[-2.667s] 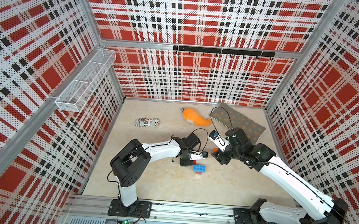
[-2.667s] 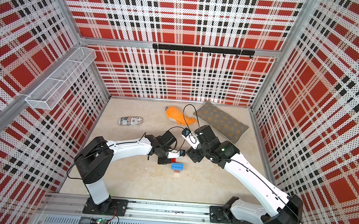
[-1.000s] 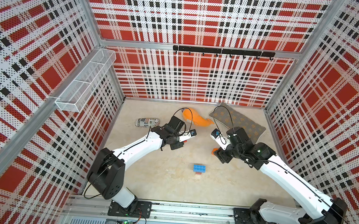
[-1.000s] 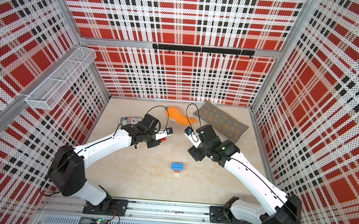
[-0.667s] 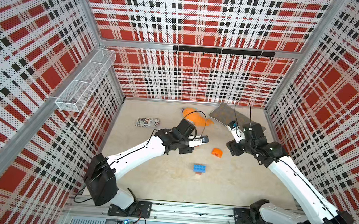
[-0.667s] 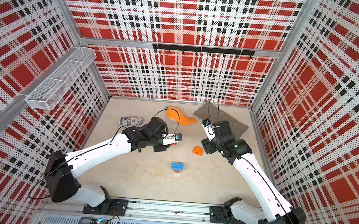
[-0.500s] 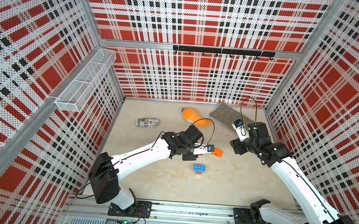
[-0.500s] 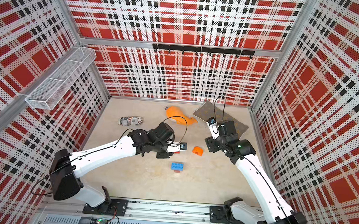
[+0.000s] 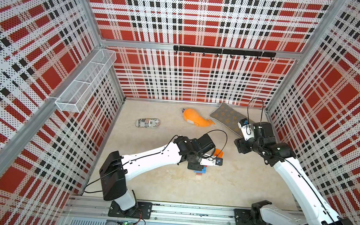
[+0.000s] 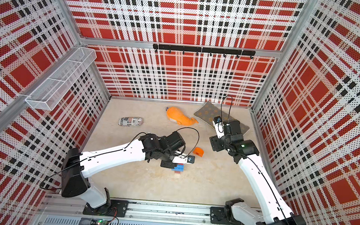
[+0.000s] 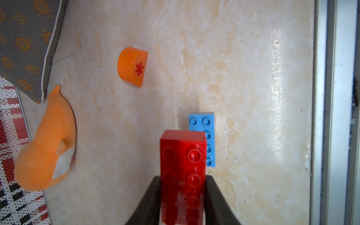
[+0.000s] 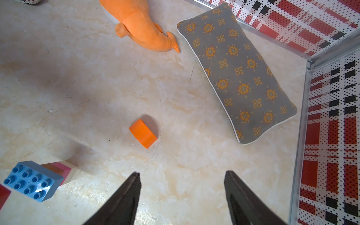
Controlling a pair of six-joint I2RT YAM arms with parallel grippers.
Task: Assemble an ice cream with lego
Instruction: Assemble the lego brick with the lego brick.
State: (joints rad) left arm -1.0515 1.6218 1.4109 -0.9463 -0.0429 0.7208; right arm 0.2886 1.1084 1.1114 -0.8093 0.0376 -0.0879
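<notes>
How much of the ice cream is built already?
About halfway. Done: the blue brick sits on the cream-and-pink stem. In hand: the left gripper is shut on the red brick, near the blue one. Left: press it on, then add the orange top, lying loose on the table.

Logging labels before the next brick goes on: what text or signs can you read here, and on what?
"Place": on the flag-printed packet; the rest of its print is too small to read.
"*" (a red asterisk): on the flat face of the rounded orange piece.
No other text is readable.
</notes>
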